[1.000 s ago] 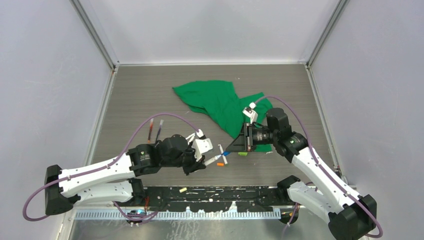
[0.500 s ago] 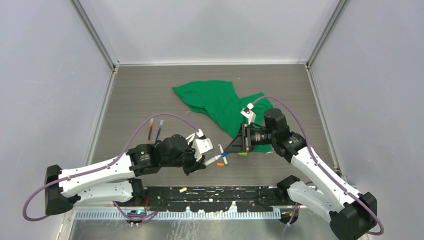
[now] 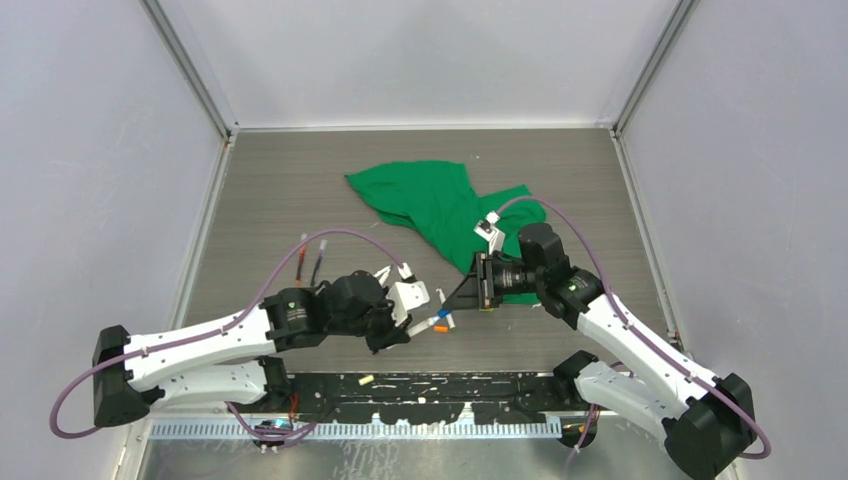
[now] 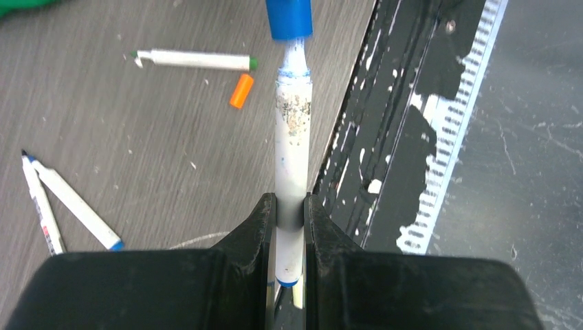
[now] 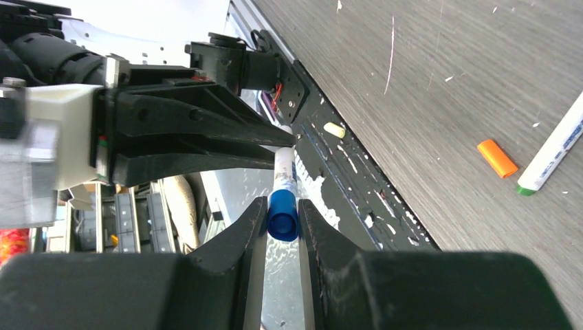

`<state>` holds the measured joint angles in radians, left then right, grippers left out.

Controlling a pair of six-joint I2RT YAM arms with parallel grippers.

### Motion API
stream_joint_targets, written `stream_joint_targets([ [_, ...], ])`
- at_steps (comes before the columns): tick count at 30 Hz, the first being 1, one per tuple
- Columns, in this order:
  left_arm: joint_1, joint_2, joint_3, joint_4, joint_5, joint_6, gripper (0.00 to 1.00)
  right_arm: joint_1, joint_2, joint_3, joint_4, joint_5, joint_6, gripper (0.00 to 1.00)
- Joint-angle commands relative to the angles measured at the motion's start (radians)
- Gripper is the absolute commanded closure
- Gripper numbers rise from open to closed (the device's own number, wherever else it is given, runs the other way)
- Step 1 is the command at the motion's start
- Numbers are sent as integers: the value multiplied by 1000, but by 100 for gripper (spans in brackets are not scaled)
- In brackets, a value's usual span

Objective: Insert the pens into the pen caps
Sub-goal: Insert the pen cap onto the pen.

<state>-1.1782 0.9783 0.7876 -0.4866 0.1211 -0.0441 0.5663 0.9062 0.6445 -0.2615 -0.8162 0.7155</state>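
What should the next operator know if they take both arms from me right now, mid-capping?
Left gripper: shut on a white pen, blue tip pointing away.
Right gripper: shut on the blue cap, lined up with that pen.
Done: the tip is at the cap's mouth, but the neck shows, so it is not pushed home.
Loose on the table: orange cap, green-ended pen, four more pens.
What looks like a pale cap lies on the black rail.
Left: seat the blue cap, then cap the rest.
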Motion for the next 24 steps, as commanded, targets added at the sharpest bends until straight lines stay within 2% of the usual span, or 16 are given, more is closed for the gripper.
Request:
stream_joint_targets([
  [1,-3,-2,72,182,13,-3,100,25,8,-15,50,-5,17,85],
  [11,-3,-7,67,175,-63,-25,100,25,7,-16,33,-12,1,85],
  [24,-3,74,74,370,-74,-8,100,62,39,-60,94,-24,32,86],
])
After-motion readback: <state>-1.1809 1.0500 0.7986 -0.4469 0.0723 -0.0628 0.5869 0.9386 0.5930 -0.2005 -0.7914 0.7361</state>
